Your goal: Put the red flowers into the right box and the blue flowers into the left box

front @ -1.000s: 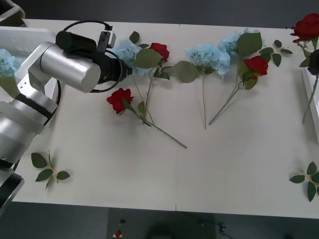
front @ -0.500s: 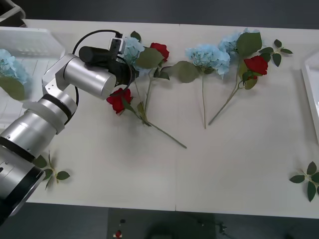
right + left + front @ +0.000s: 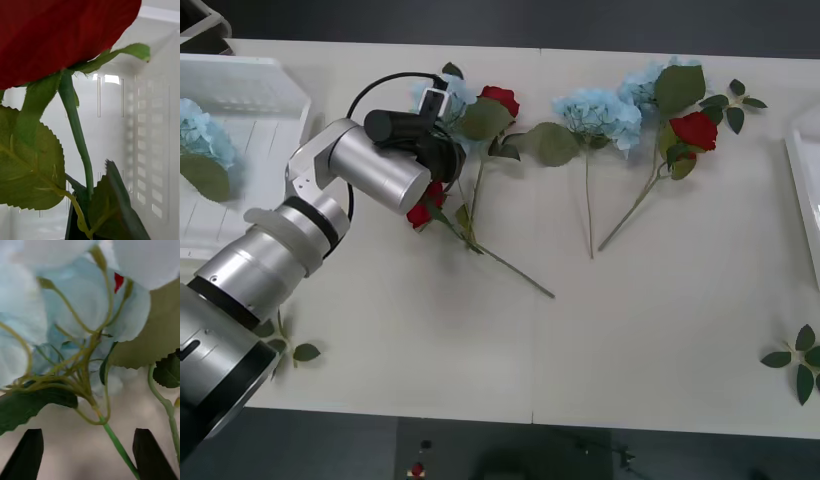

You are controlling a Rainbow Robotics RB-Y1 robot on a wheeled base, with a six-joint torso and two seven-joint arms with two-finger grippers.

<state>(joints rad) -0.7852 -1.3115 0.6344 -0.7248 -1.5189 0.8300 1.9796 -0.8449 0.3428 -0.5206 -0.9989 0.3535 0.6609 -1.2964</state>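
Left wrist view: left tool fingers apart astride a blue flower stem, upper left of frame on the tabletop; closing may snag the neighbouring red rose; right tool clamps a rose stem.

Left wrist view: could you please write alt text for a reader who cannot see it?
The left gripper is open, its two black fingers on either side of the green stem of a pale blue flower that is close to the camera. A large green leaf lies beside it.
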